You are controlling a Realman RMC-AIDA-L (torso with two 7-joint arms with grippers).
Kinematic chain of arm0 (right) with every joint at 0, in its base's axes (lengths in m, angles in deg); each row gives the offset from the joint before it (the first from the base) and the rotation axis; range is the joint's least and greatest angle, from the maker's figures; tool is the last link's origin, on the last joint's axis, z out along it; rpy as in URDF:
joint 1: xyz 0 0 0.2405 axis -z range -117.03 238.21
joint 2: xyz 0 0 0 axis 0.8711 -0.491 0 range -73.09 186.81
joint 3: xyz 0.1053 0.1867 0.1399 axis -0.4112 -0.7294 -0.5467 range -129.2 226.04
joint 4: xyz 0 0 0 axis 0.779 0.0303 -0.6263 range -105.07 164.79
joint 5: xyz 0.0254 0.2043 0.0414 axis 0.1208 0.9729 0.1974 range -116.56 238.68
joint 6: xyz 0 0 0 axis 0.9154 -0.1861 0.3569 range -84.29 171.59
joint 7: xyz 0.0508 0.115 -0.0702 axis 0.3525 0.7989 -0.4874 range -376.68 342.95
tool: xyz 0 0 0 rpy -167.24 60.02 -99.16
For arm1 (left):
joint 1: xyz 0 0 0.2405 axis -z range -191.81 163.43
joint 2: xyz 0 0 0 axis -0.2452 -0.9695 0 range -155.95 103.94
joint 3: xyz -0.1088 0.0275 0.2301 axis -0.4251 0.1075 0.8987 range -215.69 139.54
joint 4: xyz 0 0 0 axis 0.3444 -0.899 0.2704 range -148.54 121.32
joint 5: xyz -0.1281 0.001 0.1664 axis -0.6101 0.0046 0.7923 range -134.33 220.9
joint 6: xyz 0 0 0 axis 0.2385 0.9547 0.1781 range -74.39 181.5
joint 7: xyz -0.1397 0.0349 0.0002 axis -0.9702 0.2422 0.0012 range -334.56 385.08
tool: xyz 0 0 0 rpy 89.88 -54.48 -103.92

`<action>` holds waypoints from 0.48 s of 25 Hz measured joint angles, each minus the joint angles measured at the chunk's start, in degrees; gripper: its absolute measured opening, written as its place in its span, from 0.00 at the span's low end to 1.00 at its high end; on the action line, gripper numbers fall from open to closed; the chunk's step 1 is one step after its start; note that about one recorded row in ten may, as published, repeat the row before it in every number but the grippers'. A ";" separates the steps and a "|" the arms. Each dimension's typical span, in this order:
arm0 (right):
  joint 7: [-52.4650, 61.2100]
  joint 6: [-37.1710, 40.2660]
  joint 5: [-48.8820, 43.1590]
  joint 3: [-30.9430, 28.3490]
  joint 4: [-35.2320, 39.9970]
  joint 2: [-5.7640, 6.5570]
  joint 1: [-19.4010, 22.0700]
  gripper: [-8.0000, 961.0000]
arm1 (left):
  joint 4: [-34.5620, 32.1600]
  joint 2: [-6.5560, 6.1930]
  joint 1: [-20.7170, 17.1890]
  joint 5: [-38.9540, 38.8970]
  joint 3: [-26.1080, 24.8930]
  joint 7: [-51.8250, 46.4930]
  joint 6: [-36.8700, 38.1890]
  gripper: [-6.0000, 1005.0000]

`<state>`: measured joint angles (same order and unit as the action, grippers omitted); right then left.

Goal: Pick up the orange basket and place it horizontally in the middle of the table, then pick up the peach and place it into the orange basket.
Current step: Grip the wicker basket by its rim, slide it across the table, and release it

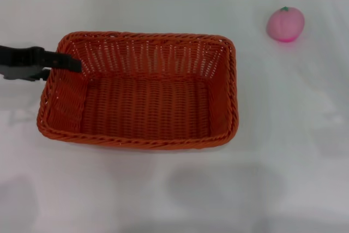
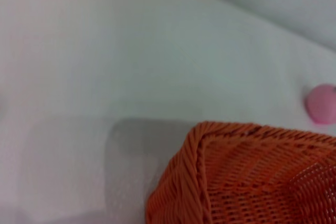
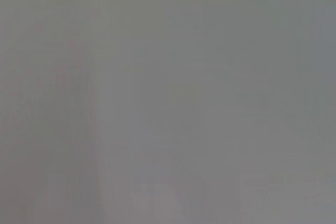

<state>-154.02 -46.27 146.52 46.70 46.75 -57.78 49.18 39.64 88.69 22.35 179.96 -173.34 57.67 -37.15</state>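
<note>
Head view has the left gripper (image 1: 73, 64) at the orange basket (image 1: 139, 91)'s left rim, open, seemingly just releasing it; basket lies lengthwise on the table (image 1: 174, 189). The peach (image 1: 285, 24) waits well off its far right corner.

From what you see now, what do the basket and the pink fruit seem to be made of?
The orange basket: woven strands with a braided rim, wicker-like, possibly plastic, slightly glossy. The peach: smooth, evenly pink, probably a plastic or foam toy.

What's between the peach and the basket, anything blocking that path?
Nothing visible. The peach sits alone on the table, off the far right corner of the orange basket, bare white surface between them. The basket's inside is empty. The left gripper is at its left rim.
</note>
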 joint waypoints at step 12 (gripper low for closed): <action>25.62 3.32 -1.95 17.02 19.02 1.25 -1.07 0.81 | 7.78 1.60 -12.46 -16.00 -2.99 23.84 0.29 0.87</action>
<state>-128.40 -42.94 144.58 63.72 65.77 -56.53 48.11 47.42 90.30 9.89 163.97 -176.33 81.50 -36.85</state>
